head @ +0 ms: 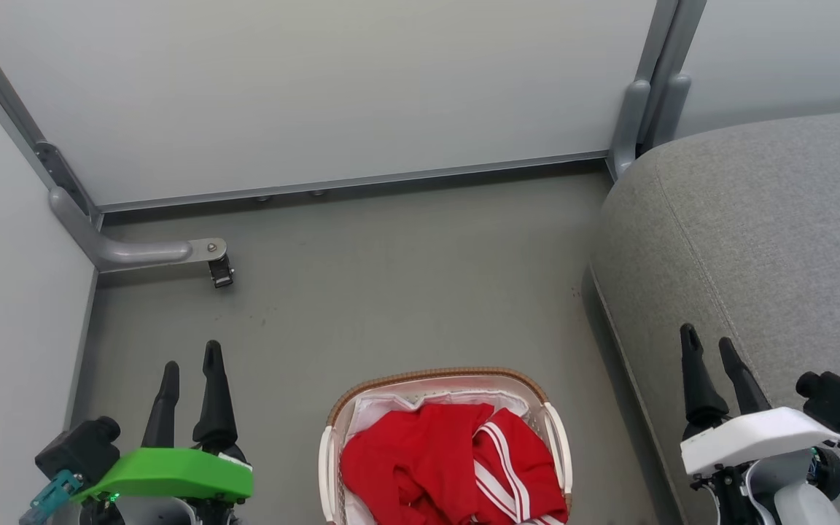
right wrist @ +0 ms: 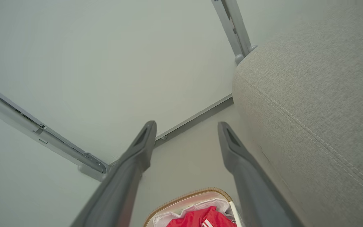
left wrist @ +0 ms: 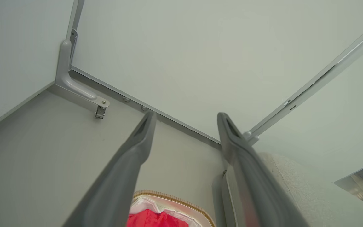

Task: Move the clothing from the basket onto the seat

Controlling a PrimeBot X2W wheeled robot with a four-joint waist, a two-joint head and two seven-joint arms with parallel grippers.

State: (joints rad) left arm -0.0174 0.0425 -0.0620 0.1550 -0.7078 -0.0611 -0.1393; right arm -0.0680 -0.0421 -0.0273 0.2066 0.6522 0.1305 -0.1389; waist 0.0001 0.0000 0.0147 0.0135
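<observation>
Grabbing the clothing (head: 427, 459) by its bunched-up middle seems best imo, it's sitting in the basket (head: 434, 375) near the seat (head: 755, 240), and left hand (head: 192, 355) and right hand (head: 707, 336) are both open, empty.

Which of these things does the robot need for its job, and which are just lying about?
For the job:
- jersey, lying in the basket
- basket
- seat, on the robot's right
- left pincer and right pincer, both open and empty

Just there:
- grey metal foot of the partition
- wall panel
- floor
</observation>
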